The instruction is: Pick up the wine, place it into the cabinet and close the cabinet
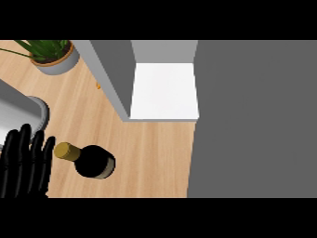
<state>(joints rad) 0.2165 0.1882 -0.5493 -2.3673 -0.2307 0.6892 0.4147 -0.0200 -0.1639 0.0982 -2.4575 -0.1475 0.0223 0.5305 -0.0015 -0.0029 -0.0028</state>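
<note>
A dark wine bottle (92,161) with a gold cap stands on the wooden counter (147,148), seen from above. My left hand (23,162) shows at the lower left with straight fingers pointing up, just left of the bottle and apart from it. The cabinet (162,90) is open, its white shelf bare, with a grey side wall on its left. A large grey panel (264,121), which looks like the cabinet's door, fills the right side. My right hand does not show.
A potted green plant (53,56) stands at the far left corner of the counter. A large grey-white cylinder (9,116) lies over the left edge, above my left hand.
</note>
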